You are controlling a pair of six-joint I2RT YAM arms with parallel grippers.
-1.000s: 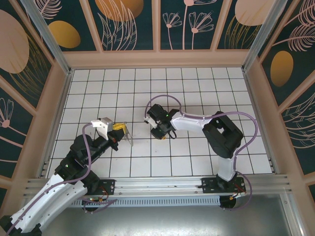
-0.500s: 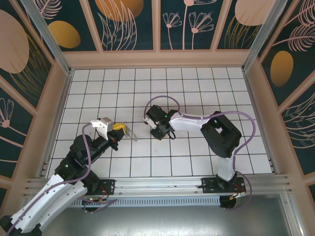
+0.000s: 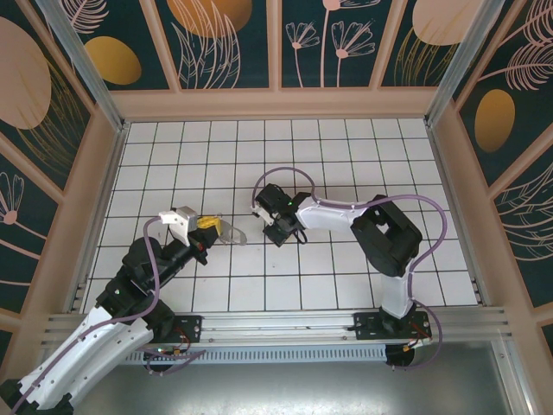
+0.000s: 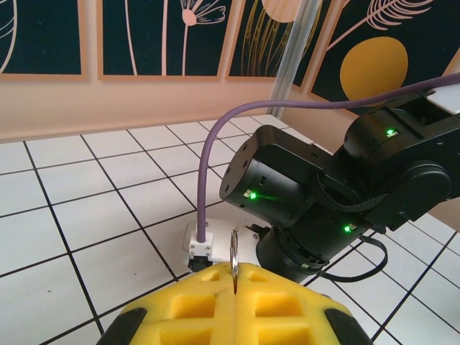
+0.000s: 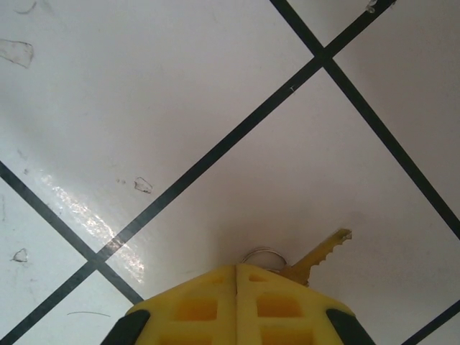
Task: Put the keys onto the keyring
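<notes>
While your left gripper (image 4: 236, 269) pinches keyring (image 4: 234, 251) upright, edge-on for threading, your right gripper (image 5: 237, 269) is shut low over tile (image 5: 215, 108), key behind its fingers, probably mid-pickup.

Head of key (image 5: 321, 251) behind jaws

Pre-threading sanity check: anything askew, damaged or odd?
Nothing damaged. Key pokes out slanted, beside the seam of the shut right gripper, so it isn't gripped. Small flaky marks dot the tile.

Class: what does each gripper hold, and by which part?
Left gripper: thin silvery metal ring, pinched by its lower edge. Right gripper: nothing; toothed brass-coloured key lies behind its shut fingers, blade sticking out.
</notes>
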